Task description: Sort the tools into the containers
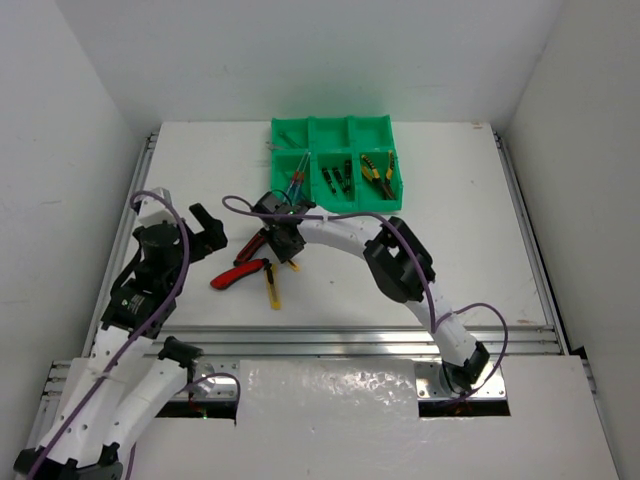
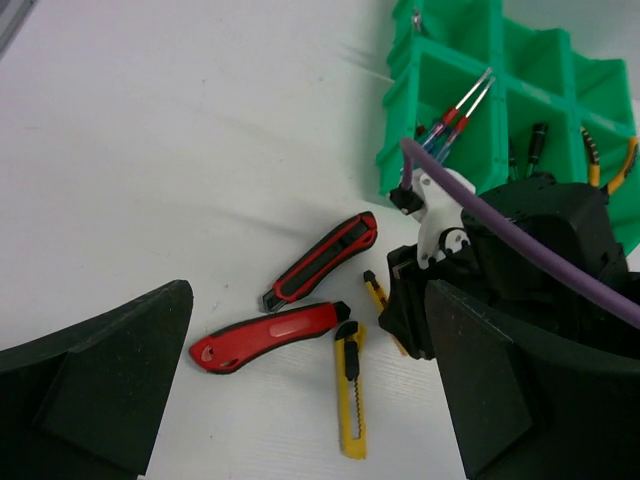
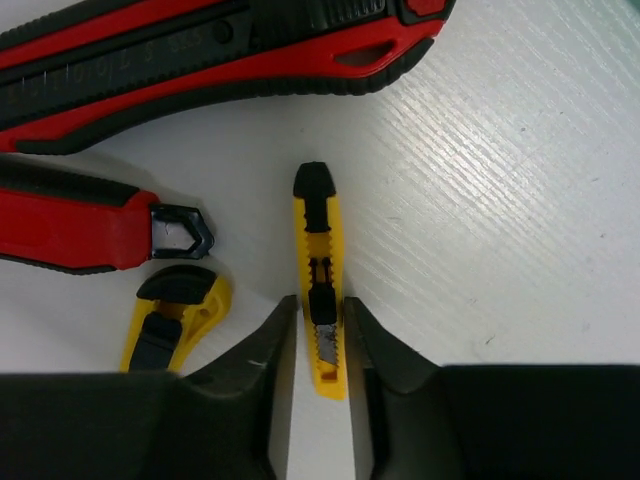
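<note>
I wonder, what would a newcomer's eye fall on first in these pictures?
Probably the bright green tray at the table's far middle, several compartments already holding tools. Next, the right gripper in front of it, its fingers closing on the sides of a yellow box cutter lying on the white table beside two red-black utility knives.

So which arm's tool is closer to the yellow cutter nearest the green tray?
Right. The right tool sits around that yellow cutter, a finger on each side. The left tool hangs open off to the cutter's left, well apart from it.
</note>
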